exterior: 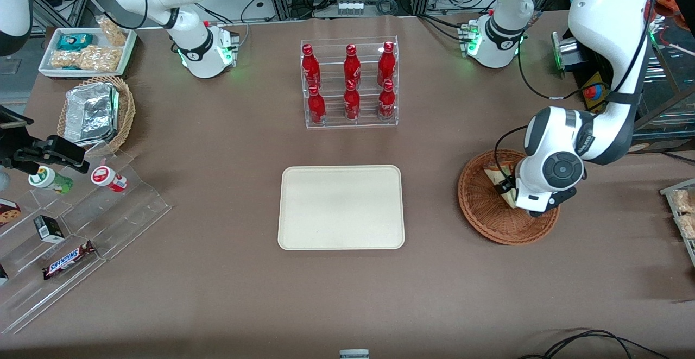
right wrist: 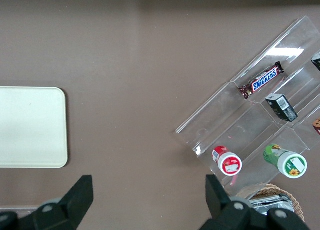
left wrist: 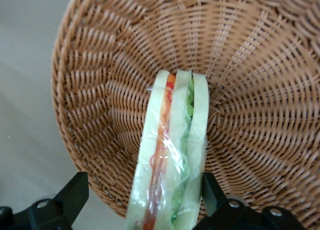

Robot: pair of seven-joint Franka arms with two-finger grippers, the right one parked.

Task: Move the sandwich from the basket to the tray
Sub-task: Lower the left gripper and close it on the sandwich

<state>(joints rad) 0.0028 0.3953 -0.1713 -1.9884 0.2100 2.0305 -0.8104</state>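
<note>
Tool (left wrist: pixel 142 202) above the basket (left wrist: pixel 100 89), fingers spread over the sandwich (left wrist: pixel 172 165); next: lower, close, lift toward tray (exterior: pixel 341 207).

Brown candy bar wrapper (exterior: pixel 69 259) lying on the clear acrylic stepped display stand (exterior: pixel 81 239) toward the parked arm's end of the brown counter (exterior: pixel 217 294) is showing "SNICKERS" in blue block letters on white; same word is reading clearly on it in the right wrist view (right wrist: pixel 264 79). Six red bottles (exterior: pixel 352 65) standing in the clear acrylic rack (exterior: pixel 350 123) are carrying white script, too small to read. White arm joint (exterior: pixel 585 142) above the round reddish-brown wicker basket (exterior: pixel 478 207) is bearing small dark lettering, not legible. Claw (left wrist: pixel 145 202) is showing no markings.
</note>
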